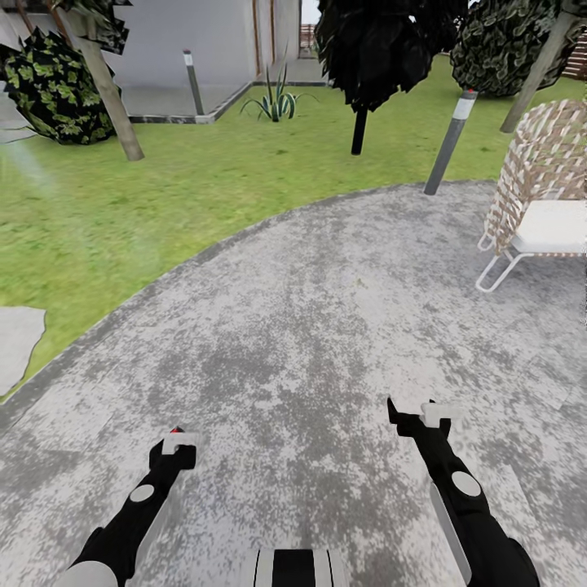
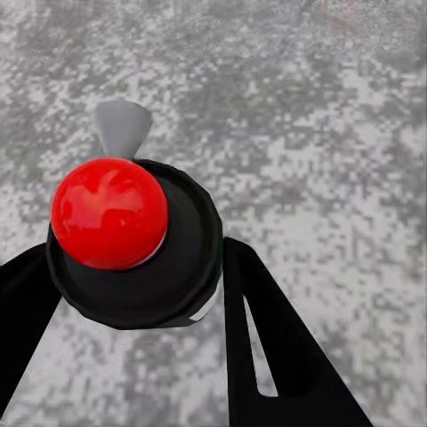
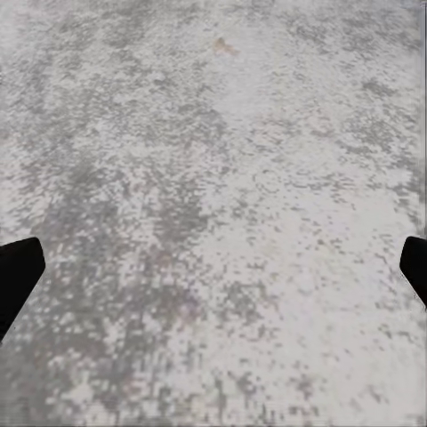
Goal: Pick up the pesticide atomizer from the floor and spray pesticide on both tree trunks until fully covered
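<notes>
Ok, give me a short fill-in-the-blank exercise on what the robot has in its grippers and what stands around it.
1. The pesticide atomizer, with its red ball on top, sits in the ____ gripper.
2. The right gripper is open and holds ____.
3. Both grippers hang over the grey ____ patch, not the lawn.
4. The white-cushioned chair stands on the robot's ____ side.

Missing words: left; nothing; paved; right
</notes>
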Robot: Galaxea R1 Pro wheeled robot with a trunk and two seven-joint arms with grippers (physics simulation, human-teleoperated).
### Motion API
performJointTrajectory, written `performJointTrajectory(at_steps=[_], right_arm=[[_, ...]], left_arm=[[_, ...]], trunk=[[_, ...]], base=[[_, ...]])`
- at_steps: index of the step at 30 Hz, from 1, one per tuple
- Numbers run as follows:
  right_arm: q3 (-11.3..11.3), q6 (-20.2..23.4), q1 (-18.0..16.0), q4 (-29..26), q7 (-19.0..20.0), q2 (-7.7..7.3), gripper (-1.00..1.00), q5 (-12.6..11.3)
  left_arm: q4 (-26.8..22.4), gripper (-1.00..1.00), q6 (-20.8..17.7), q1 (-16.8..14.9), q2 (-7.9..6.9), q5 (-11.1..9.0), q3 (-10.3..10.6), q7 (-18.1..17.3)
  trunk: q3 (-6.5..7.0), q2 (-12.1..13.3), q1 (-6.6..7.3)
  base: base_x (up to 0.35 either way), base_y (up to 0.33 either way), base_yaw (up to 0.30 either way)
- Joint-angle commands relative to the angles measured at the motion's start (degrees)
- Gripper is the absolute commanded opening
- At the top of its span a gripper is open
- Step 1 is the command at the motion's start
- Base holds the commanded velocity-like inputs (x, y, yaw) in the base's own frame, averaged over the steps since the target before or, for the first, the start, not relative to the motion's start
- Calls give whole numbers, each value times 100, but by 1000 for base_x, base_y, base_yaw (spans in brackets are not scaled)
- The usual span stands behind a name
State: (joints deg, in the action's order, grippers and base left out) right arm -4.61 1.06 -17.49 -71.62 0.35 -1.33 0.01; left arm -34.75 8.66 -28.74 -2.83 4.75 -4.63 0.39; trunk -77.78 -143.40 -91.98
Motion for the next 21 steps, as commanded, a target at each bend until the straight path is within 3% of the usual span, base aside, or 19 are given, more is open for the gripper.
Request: performJointTrajectory(at_steps=[1, 5, 7, 8, 12, 21], right_arm=[[1, 2, 0, 0, 0, 1, 100, -1], [1, 7, 0, -8, 0, 1, 100, -1], [0, 3, 0, -4, 0, 2, 100, -1], [-4, -4, 0, -7, 0, 0, 100, -1], [-5, -8, 0, -18, 0, 1, 100, -1], [-8, -11, 9, -28, 0, -3, 100, -1]], left_arm=[[-9, -100, -60, 0, 1, 0, 0, 2], [-36, -100, -344, 0, -7, -49, 8, 6], [-39, -100, -372, 0, -15, -96, 12, 6], [-41, -100, -399, 0, -33, -223, 20, -2], [-39, -100, -400, 0, -29, -227, 18, -3], [-52, -100, -416, -2, -9, -229, 29, -3]], trunk=[[23, 2, 2], [112, 7, 13], [156, 10, 18], [178, 11, 20], [268, 16, 31], [494, 377, 228]], base=[[0, 0, 0], [0, 0, 0], [0, 0, 0], [0, 0, 0], [0, 0, 0], [0, 0, 0]])
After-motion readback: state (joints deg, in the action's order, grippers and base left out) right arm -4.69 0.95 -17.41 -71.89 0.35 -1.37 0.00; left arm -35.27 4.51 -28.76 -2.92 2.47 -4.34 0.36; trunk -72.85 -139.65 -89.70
